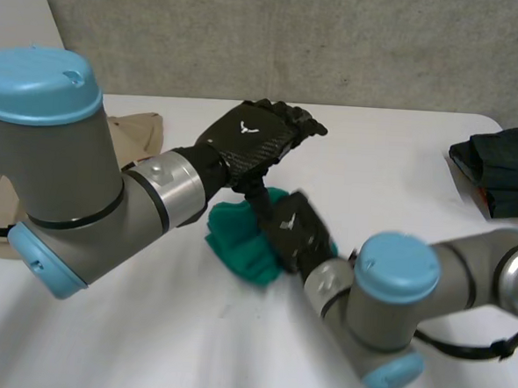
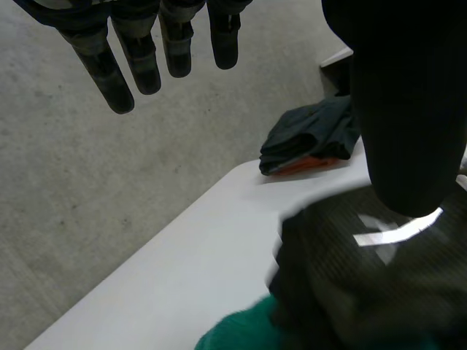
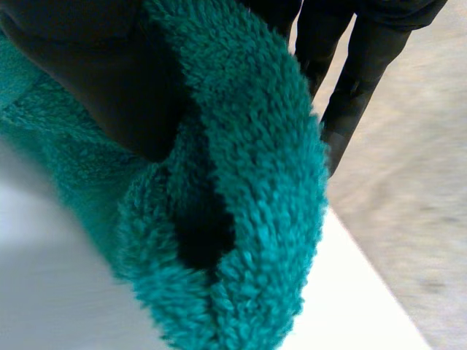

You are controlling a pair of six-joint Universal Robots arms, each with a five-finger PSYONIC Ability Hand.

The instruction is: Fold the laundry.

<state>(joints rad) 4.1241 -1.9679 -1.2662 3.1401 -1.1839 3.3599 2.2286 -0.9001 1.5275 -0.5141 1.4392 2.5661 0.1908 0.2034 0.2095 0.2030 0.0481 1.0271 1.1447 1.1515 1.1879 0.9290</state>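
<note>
A green fleece cloth (image 1: 238, 241) lies bunched in the middle of the white table (image 1: 393, 167). My right hand (image 1: 296, 231) grips the cloth's right side. In the right wrist view a thick fold of the green fleece cloth (image 3: 255, 182) sits pinched between the thumb (image 3: 95, 80) and the fingers (image 3: 357, 65). My left hand (image 1: 253, 141) hovers above and just behind the cloth, fingers (image 2: 139, 58) straight and spread, touching nothing. Under its palm in the left wrist view I see my right hand (image 2: 365, 270) and an edge of the green cloth (image 2: 233, 332).
Dark folded clothes (image 1: 502, 169) lie at the table's right edge, with something orange beneath the dark folded clothes (image 2: 314, 138) in the left wrist view. A beige cloth (image 1: 135, 129) lies at the far left behind my left arm. A grey wall stands behind the table.
</note>
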